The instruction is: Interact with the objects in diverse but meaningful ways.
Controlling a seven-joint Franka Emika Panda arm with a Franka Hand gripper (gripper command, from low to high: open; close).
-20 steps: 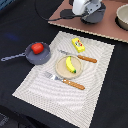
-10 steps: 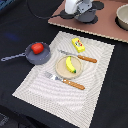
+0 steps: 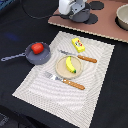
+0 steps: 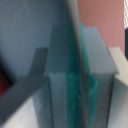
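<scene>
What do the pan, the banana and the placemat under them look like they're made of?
Pan: dark grey, matte, probably plastic or coated metal; no shine to tell which. Banana: uniform bright yellow and smooth, likely moulded plastic. Placemat: pale with fine ribbed stripes, looks like woven fabric or reed.

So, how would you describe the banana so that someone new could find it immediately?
Find the pale striped placemat on the dark table. Near its middle sits a round tan plate, between two orange-handled utensils. The banana is the curved yellow piece lying on that plate; the flat yellow packet beside it is boxy and lies off the plate.
</scene>
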